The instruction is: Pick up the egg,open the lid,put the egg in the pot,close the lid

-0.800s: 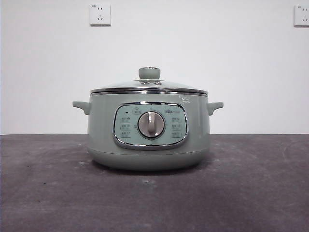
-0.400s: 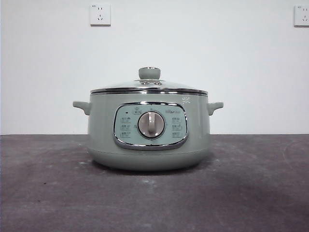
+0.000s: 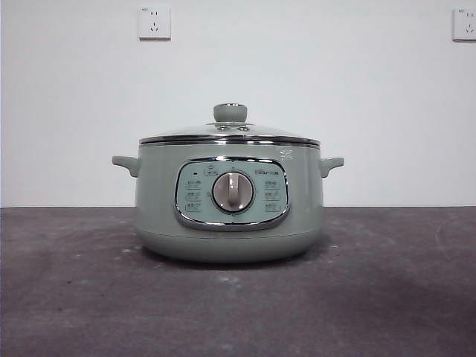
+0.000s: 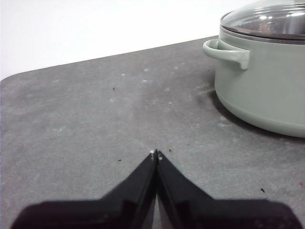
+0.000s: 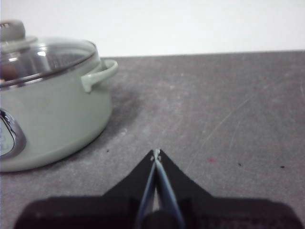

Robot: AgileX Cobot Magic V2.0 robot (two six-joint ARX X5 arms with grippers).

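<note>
While both arms wait low at the table's sides, all of the task looks done from where I stand. Off to the left, the left gripper [image 4: 156,154] hovers over bare dark grey tabletop [image 4: 86,124], its two black jaws pressed tip to tip and holding nothing; the table's rounded far corner and edge lie beyond it, with open surface all the way to the pot's near handle. In the middle sits the large round pale sage-green electric pot [image 3: 229,201], its chrome-framed panel and silver dial [image 3: 233,192] facing forward, and the shallow glass lid [image 3: 229,134] with its chrome rim and pale green knob [image 3: 230,112] is seated squarely on top. To the right, the right gripper [image 5: 156,153] mirrors the other: jaws closed together, empty, well clear of the pot's side handle, with wide free tabletop ahead and beside it. The small brown egg I can make out through the glass lid, so it lies in the pot. My judgement is that no step is left: the egg is in the pot and the lid is closed, so both arms can just stay back.
</note>
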